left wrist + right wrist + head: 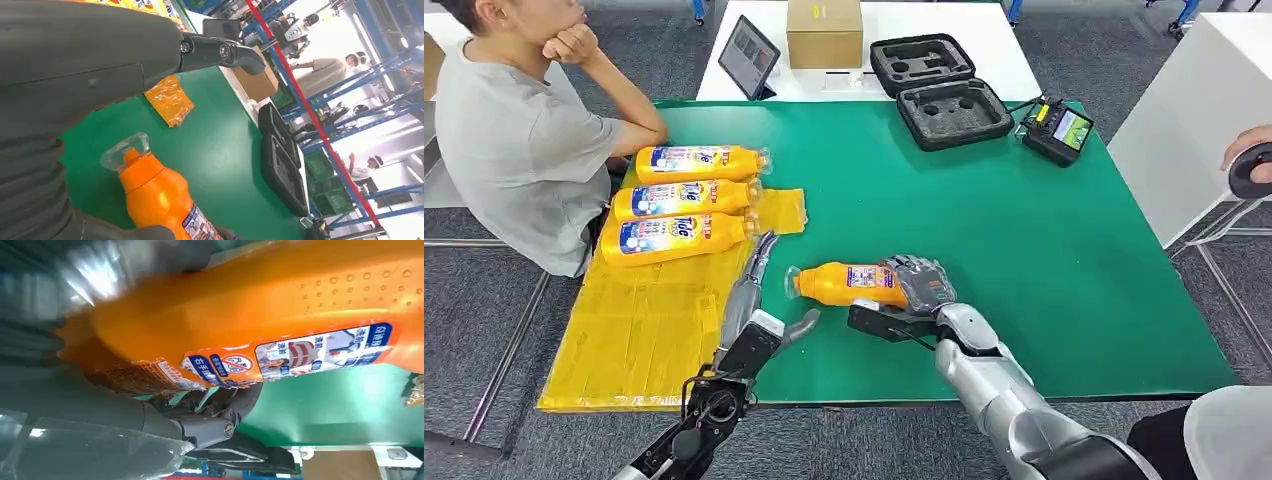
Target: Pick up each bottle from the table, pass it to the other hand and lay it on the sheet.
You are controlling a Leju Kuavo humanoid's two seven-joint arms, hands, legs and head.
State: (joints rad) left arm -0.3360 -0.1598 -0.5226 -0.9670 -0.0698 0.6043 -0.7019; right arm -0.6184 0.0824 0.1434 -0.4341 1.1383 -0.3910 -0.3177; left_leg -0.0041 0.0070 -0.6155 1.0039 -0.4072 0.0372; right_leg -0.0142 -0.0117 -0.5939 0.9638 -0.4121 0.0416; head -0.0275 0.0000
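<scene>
A green worktop (984, 250) carries a yellow sheet (644, 320) along its left side, where three orange bottles (682, 199) lie side by side at the far end. A person (514, 140) sits beside them. At the far edge rest an open black case (939, 90), a cardboard box (824, 32), a tablet (748, 55) and a controller (1058, 130). The right hand (914, 290) grips a fourth bottle (844, 283) by its base, cap toward the left hand (759, 300), whose fingers are spread, holding nothing
</scene>
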